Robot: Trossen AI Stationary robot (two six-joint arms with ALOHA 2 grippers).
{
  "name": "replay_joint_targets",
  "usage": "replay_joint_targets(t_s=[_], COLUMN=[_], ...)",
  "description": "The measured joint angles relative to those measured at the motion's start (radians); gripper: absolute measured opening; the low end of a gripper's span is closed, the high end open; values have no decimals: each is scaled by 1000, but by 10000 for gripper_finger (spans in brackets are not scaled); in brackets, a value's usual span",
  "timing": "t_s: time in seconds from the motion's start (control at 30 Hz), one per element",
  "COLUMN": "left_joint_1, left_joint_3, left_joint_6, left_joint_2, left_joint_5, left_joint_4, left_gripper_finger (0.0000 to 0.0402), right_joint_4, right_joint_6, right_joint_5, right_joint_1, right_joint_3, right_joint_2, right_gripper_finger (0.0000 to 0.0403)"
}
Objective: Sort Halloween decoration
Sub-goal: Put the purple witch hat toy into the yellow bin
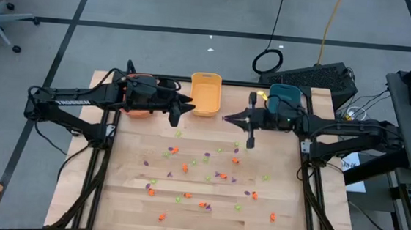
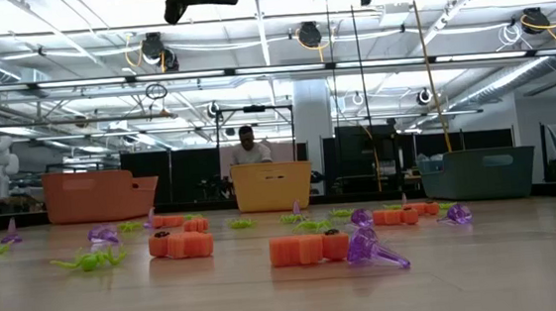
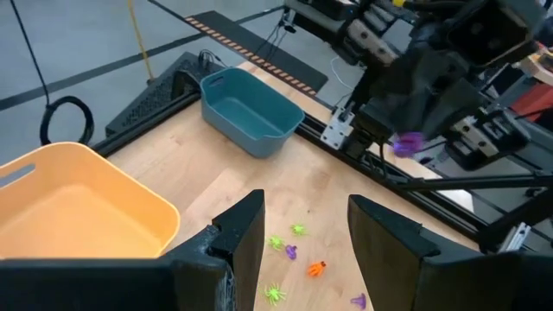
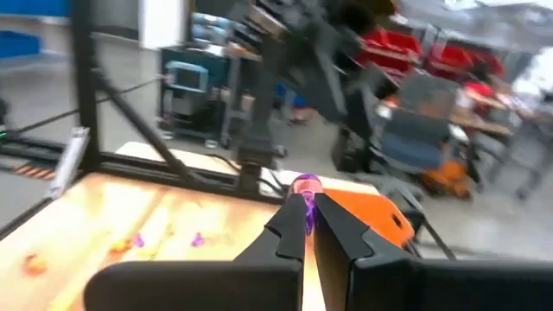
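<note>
We see our right gripper [image 4: 308,210] with fingers [image 4: 285,231] pinched on a purple trinket [image 4: 305,184], the orange bin [image 4: 376,216] just beyond, above the surface [image 4: 130,216].

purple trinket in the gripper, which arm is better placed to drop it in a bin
Right: the right gripper is shut on the purple trinket, raised near the teal bin. The left gripper is open and empty, near the orange bin.
</note>
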Motion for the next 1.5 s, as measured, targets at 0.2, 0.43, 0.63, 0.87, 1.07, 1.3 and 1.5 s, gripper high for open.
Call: replay_joint_targets(t_s=[0.2,0.43,0.63,0.87,1.07,1.3,1.5], left_joint_1=[0,0,0,0,0,0,-2], left_joint_3=[0,0,0,0,0,0,0], left_joint_6=[1,1,0,1,1,1,-1], left_joint_2=[0,0,2,10,9,9,9], left_joint_5=[-44,-73,-81,-96,-99,-99,-97], left_joint_4=[0,0,0,-4,-5,-14,-90], left_gripper_finger=[166,166,166,166,166,166,166], right_joint_4=[-1,-4,-76,-339,-514,-694,-798], right_joint_6=[85,223,261,222,205,188,188], right_joint_5=[83,82,80,51,-76,-97,-103], right_joint_1=[-54,-137,-192,-252,-293,-314,-322], right_joint_3=[0,0,70,310,527,713,776], right_joint_2=[26,60,95,219,385,558,673], right_gripper_finger=[0,0,0,0,0,0,0])
